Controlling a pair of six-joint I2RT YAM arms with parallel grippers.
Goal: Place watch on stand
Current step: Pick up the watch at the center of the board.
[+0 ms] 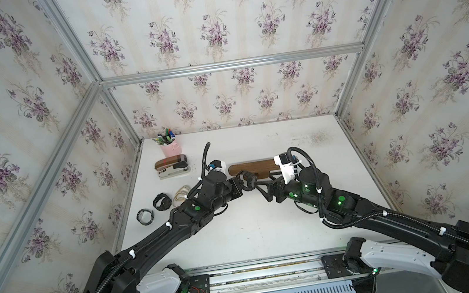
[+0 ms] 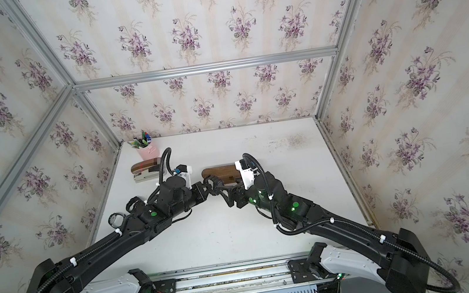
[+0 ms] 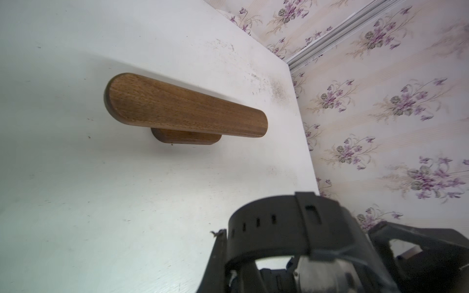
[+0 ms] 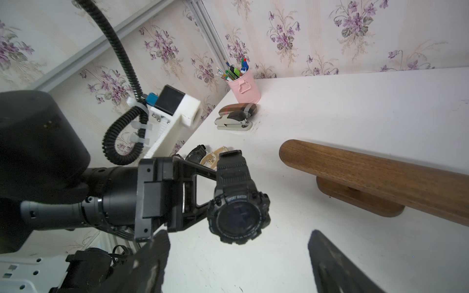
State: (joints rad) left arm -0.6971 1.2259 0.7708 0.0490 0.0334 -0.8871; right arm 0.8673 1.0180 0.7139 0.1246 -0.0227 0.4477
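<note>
Left tool [image 4: 213,189] is clamped on the strap of a black sport watch [image 4: 238,215], holding it in the air with its dial turned toward the right tool [image 1: 261,192]. That right tool stands with its 2 fingers spread wide just beside the watch, gripping nothing. The strap looks buckled into a closed loop. Behind both arms the stand [image 3: 185,109] sits on the desk [image 1: 239,239], its wooden bar bare. The watch hangs near the bar's rounded end but apart from it.

I judge the task about half done: the watch is picked up and carried to the stand, and threading the loop over the bar's end and letting go is left. 2 more black watches [image 1: 162,201] lie well apart from the stand, near the stapler [image 1: 172,167].
</note>
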